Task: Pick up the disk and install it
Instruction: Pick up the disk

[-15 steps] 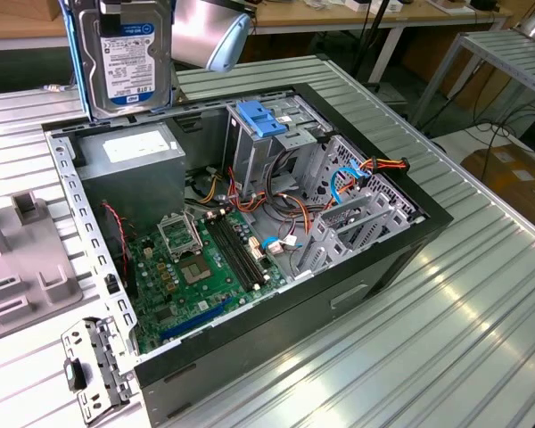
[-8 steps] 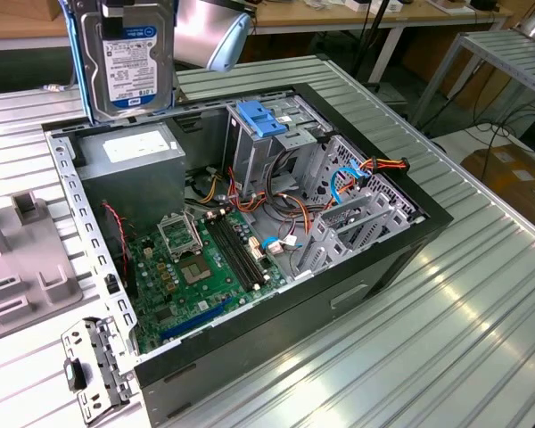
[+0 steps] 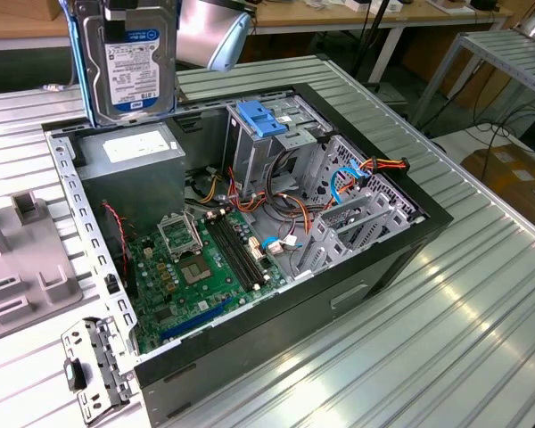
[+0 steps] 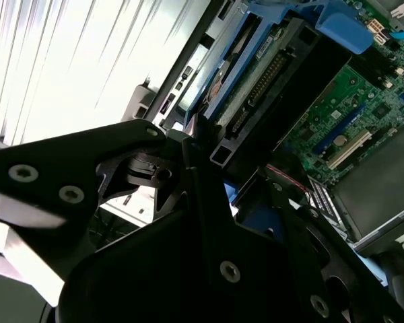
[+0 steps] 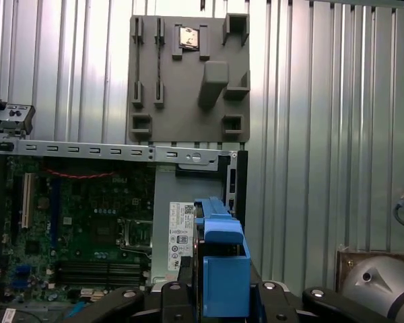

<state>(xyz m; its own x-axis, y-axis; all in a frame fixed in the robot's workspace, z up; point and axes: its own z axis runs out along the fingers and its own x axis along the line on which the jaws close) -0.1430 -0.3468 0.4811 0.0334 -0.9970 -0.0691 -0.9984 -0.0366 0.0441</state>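
Note:
The disk [image 3: 129, 62], a silver hard drive with a white and blue label and blue side rails, hangs upright above the back left corner of the open computer case [image 3: 419, 218]. My gripper [image 3: 125, 9] is shut on its top edge. In the first wrist view the disk's blue rail [image 5: 222, 269] stands between the black fingers [image 5: 172, 296], over the power supply. In the second wrist view the disk [image 4: 269, 74] runs out from the gripper [image 4: 202, 151] toward the motherboard. Inside the case, the drive cage carries a bare blue bracket [image 3: 260, 119].
A grey power supply [image 3: 134, 152] lies under the disk, the green motherboard [image 3: 205, 267] nearer the front. Loose cables [image 3: 276, 209] run beside the cage. A grey fixture plate [image 3: 18, 259] and a metal bracket [image 3: 94, 361] sit on the ribbed table at the exterior view's left.

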